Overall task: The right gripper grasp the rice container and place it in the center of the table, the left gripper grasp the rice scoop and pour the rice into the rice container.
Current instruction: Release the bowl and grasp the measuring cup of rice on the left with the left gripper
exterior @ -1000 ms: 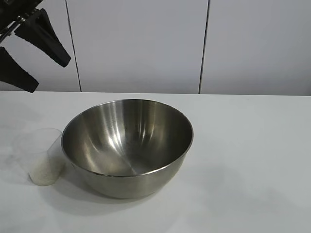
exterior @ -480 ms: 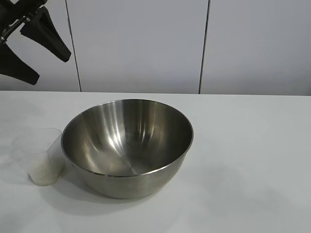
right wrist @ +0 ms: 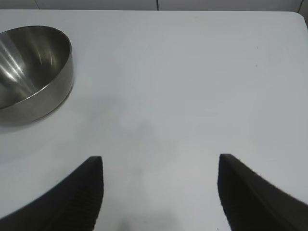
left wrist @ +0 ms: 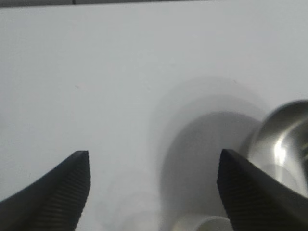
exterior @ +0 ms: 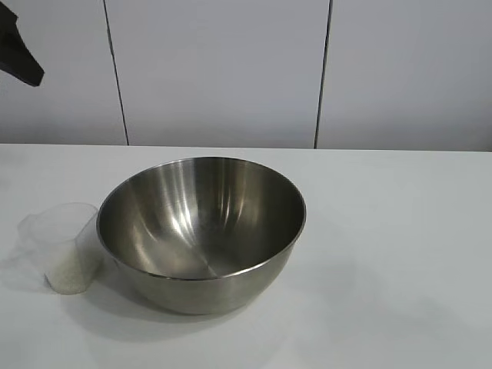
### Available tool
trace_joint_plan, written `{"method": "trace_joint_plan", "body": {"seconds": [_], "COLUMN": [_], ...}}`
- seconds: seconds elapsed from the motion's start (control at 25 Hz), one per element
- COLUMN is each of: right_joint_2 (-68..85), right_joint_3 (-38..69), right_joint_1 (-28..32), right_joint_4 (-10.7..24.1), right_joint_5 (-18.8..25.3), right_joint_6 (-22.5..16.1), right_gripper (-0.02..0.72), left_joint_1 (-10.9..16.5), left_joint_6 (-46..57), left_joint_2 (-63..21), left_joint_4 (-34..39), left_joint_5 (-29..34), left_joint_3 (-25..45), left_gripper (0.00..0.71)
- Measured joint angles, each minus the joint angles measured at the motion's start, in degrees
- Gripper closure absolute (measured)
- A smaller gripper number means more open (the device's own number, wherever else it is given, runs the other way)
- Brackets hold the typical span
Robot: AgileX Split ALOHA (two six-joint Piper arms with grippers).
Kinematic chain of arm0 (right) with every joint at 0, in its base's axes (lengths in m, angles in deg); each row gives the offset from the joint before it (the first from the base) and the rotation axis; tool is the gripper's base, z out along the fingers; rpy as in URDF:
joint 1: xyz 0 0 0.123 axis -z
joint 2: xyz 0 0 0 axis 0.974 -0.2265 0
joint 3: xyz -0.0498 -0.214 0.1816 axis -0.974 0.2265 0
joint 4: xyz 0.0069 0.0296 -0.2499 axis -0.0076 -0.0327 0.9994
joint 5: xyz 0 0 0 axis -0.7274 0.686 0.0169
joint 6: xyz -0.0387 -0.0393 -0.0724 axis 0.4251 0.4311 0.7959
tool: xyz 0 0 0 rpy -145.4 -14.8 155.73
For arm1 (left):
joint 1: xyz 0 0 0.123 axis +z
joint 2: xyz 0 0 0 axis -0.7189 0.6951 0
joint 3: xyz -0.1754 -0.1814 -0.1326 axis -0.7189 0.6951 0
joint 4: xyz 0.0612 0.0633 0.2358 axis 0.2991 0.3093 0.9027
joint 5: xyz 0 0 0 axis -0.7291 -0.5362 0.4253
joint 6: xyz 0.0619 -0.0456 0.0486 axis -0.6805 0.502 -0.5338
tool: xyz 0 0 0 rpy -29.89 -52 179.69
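The steel rice container [exterior: 231, 286] stands near the middle of the white table [exterior: 400, 254], and no rice shows in it. The clear plastic rice scoop [exterior: 65, 238] stands upright against its left side with rice [exterior: 68, 273] in its bottom. My left gripper [left wrist: 153, 161] is open and empty, high above the table's far left; only one of its fingers [exterior: 21, 63] shows in the exterior view. Its wrist view shows the container's side [left wrist: 284, 139] and the scoop's rim [left wrist: 202, 224]. My right gripper [right wrist: 160, 163] is open and empty over bare table, well away from the container [right wrist: 33, 72].
A white panelled wall [exterior: 223, 69] stands behind the table. The table's rounded far corner [right wrist: 296, 17] shows in the right wrist view. Bare tabletop lies to the right of the container.
My left gripper has risen and moved left, so only one fingertip stays in the exterior view. The container and the scoop have not moved.
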Motion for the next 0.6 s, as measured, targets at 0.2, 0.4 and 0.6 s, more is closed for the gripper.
{"method": "trace_joint_plan", "body": {"seconds": [0.2,0.4,0.6], "right_joint_2": [0.00,0.00,0.00], "right_joint_3": [0.00,0.00,0.00], "right_joint_1": [0.00,0.00,0.00], "right_joint_4": [0.00,0.00,-0.05], "right_joint_5": [0.00,0.00,0.00], "right_joint_6": [0.00,-0.05,-0.05], "right_gripper": [0.241,0.241,0.241], "left_joint_1": [0.25,0.39,0.44], "left_joint_6": [-21.99,-39.16,-42.22], "left_joint_2": [-0.50,-3.16,-3.15], "left_joint_4": [-18.48,-35.74,-38.02], "left_joint_5": [-8.60,-12.81,-13.19], "left_joint_3": [1.74,3.24,3.87], "left_gripper": [0.177,0.177,0.177]}}
